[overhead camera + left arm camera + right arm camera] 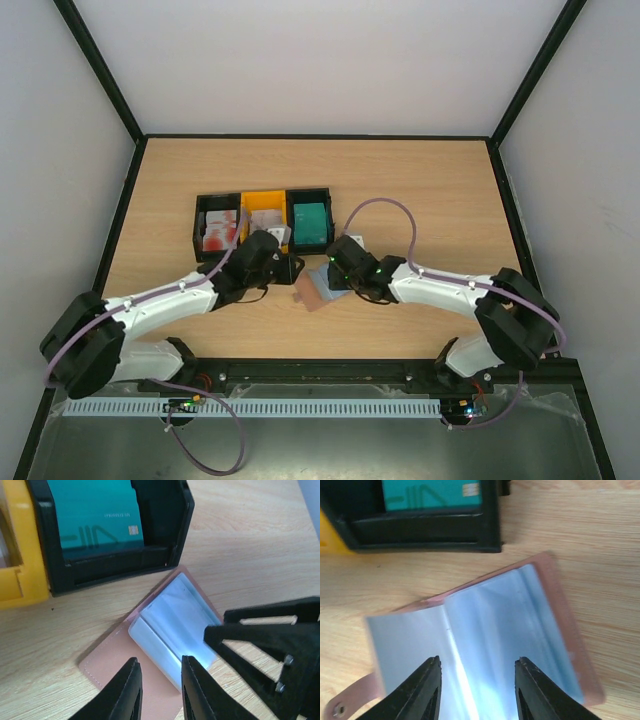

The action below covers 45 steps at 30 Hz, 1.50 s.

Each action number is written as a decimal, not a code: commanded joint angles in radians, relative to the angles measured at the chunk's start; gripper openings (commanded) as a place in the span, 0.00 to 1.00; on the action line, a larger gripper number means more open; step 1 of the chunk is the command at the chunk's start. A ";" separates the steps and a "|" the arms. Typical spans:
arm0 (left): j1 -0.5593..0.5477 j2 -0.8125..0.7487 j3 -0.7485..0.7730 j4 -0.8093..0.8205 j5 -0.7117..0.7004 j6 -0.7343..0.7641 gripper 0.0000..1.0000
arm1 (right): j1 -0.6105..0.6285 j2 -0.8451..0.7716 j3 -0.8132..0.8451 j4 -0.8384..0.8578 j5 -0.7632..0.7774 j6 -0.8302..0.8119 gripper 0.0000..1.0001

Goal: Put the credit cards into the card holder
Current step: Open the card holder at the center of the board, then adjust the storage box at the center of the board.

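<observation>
Worktop: pale wood-grain board. I see both arms reaching in from its near edge and meeting near the middle.
Left black tray: first in a row of three trays set side by side on the worktop.
Yellow tray: middle of the row, between the two black trays.
Right black tray: last in the row, and the one nearest both hands.
Red-and-white credit cards: these lie in the left black tray.
Pale credit cards: these sit in the yellow tray, partly hidden from me by the left arm.
Teal credit card: it lies in the right black tray, with its chip and printed number facing up.
Card holder: it lies open on the worktop just in front of the right black tray, pinkish-brown cover down.
Pockets: pale blue-grey sleeves facing up inside the card holder, glossy under the light.
Tab: a pinkish strap with a small metal snap, sticking out at one corner of the card holder.
Left hand: released. Its fingers stand a little apart over the edge where the pockets meet the cover. I cannot tell whether they touch.
Right hand: released. Its fingers are partly open directly over the pockets and grasp nothing. In the left wrist view its tips sit at the pockets' edge, and I cannot tell whether they make contact.
</observation>
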 commanded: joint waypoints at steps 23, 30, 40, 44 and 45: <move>0.248 0.023 0.361 -0.423 0.030 0.465 0.54 | 0.107 0.120 0.240 -0.059 -0.022 0.004 0.38; 0.260 0.122 0.421 -0.494 -0.072 0.755 0.53 | -0.002 0.057 0.198 -0.030 -0.096 0.034 0.41; 0.309 0.345 0.494 -0.511 -0.113 0.885 0.50 | -0.137 0.121 0.190 -0.014 -0.150 0.038 0.40; 0.310 0.457 0.540 -0.526 -0.165 0.910 0.51 | -0.158 0.170 0.204 -0.033 -0.179 -0.008 0.40; 0.311 0.477 0.555 -0.534 -0.167 0.913 0.51 | -0.162 0.182 0.207 -0.036 -0.184 -0.017 0.40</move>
